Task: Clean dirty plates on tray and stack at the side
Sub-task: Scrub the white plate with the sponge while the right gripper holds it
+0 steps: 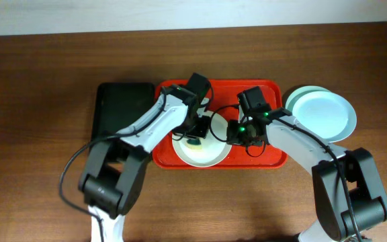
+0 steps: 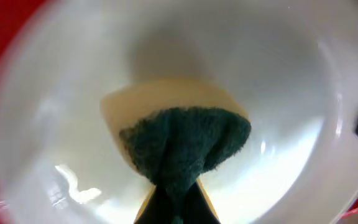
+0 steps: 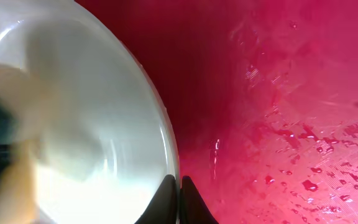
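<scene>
A white plate (image 1: 203, 151) lies on the red tray (image 1: 274, 160), in its front middle. My left gripper (image 1: 195, 139) is shut on a yellow sponge with a dark green scouring side (image 2: 179, 146) and presses it into the plate (image 2: 61, 93). My right gripper (image 1: 234, 132) is shut on the plate's right rim (image 3: 171, 149), one finger inside and one outside. Two pale blue plates (image 1: 322, 114) are stacked on the table right of the tray.
A black tray (image 1: 119, 111) lies left of the red tray. The red tray's floor (image 3: 291, 106) carries water drops. The wooden table (image 1: 39, 134) surrounds everything.
</scene>
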Tool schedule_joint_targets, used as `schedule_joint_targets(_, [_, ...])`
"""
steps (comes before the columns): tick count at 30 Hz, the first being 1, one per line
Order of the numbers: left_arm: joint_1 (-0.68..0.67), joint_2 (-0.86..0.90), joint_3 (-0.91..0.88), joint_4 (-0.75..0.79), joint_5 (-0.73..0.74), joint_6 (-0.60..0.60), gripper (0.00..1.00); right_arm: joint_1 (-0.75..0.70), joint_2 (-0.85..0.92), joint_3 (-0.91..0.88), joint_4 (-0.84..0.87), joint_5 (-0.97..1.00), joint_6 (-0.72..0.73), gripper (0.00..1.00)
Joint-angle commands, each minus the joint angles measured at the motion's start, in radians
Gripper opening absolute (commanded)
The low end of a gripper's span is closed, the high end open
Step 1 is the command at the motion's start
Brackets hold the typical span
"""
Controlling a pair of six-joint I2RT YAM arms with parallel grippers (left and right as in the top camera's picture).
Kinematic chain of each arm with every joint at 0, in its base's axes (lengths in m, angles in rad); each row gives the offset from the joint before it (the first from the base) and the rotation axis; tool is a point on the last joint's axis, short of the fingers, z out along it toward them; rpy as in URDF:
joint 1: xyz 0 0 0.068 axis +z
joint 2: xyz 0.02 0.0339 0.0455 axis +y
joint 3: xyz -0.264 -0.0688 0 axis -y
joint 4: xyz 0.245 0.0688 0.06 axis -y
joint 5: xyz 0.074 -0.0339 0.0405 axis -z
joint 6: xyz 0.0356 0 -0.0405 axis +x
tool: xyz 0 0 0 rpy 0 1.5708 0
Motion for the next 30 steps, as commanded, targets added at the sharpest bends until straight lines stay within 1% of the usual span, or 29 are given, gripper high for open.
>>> schedule_joint_targets(1, [0.007,-0.138,0.028,-0.011,-0.11,0.019,0.0,0.006,-0.002,-0.01,0.003,-0.019,0.005,0.04])
schedule_joint_targets(15, [0.013,-0.153,0.025,-0.073,-0.106,0.011,0.0,0.006,-0.002,-0.01,0.003,-0.019,0.004,0.04])
schedule_joint_targets(19, [0.009,-0.153,0.008,-0.073,-0.108,0.006,0.0,0.006,-0.002,-0.01,0.002,0.008,0.004,0.04])
schedule_joint_targets(23, [0.009,-0.153,-0.028,-0.055,-0.107,-0.02,0.0,0.006,-0.002,-0.01,0.002,0.007,0.005,0.04])
schedule_joint_targets(30, [-0.002,-0.153,-0.1,0.023,-0.106,-0.054,0.0,0.006,-0.002,-0.01,0.002,0.007,0.005,0.04])
